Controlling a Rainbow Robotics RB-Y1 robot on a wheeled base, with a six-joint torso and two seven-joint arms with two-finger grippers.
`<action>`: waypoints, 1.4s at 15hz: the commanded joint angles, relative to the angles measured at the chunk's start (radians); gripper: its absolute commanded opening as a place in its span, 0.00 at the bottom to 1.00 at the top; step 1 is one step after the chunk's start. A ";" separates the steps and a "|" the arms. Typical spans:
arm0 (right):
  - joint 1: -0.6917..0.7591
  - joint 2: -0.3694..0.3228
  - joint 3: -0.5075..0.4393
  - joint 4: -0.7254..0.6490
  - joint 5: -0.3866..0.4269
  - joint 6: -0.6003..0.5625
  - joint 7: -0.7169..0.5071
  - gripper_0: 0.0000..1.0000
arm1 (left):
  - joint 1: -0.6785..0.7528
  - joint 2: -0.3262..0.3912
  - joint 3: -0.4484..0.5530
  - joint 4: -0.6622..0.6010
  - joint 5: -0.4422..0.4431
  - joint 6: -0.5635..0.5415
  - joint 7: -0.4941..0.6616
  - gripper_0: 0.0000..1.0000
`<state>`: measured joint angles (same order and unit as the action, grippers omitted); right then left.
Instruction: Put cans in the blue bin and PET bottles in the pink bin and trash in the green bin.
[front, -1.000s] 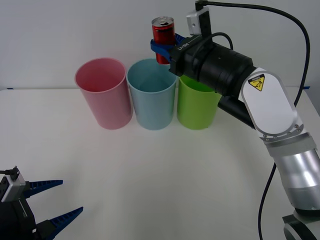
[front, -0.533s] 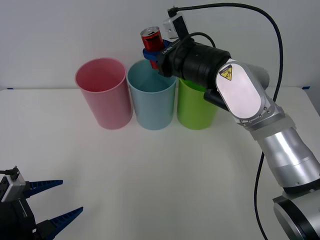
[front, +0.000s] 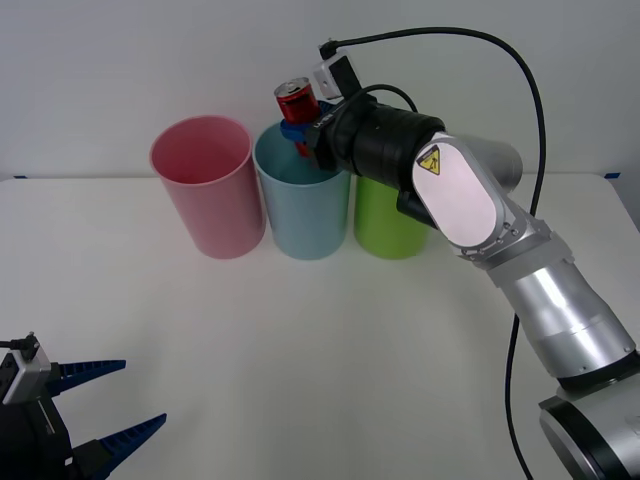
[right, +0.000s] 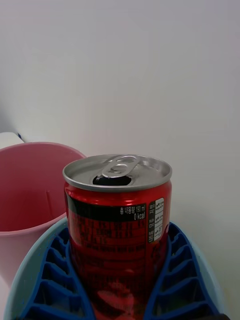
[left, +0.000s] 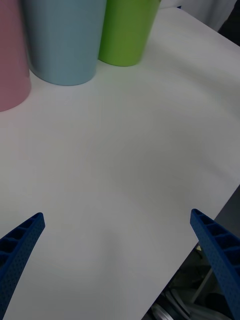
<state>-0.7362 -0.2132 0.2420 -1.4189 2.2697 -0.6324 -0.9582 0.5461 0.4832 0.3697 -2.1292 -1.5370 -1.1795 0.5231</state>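
Right then — your right gripper (front: 300, 128) pinched the can (front: 294, 101) upright, directly above the blue bin (front: 303, 190) — left gripper (front: 105, 400) idled spread over the desk (front: 320, 330).

- The worktop (front: 300, 340) is plain white and flat.
- Three bins stand upright on it in a row near its far edge, each just beside the next: the pink bin (front: 205, 190), the blue bin (front: 303, 205), the green bin (front: 390, 222).
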 joint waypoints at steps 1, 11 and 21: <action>-0.003 0.051 -0.029 0.026 0.071 0.000 -0.016 0.00 | 0.000 0.000 0.000 0.000 0.000 0.000 0.000 1.00; -0.002 0.054 -0.024 0.028 0.082 0.000 -0.027 0.97 | 0.000 0.000 0.000 0.000 0.000 0.000 0.000 1.00; -0.015 0.031 -0.024 0.026 0.013 -0.003 -0.020 1.00 | 0.000 0.000 0.000 0.000 0.000 0.000 0.000 1.00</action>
<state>-0.7453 -0.1739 0.2179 -1.3913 2.3076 -0.6328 -0.9788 0.5461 0.4832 0.3697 -2.1292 -1.5370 -1.1796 0.5231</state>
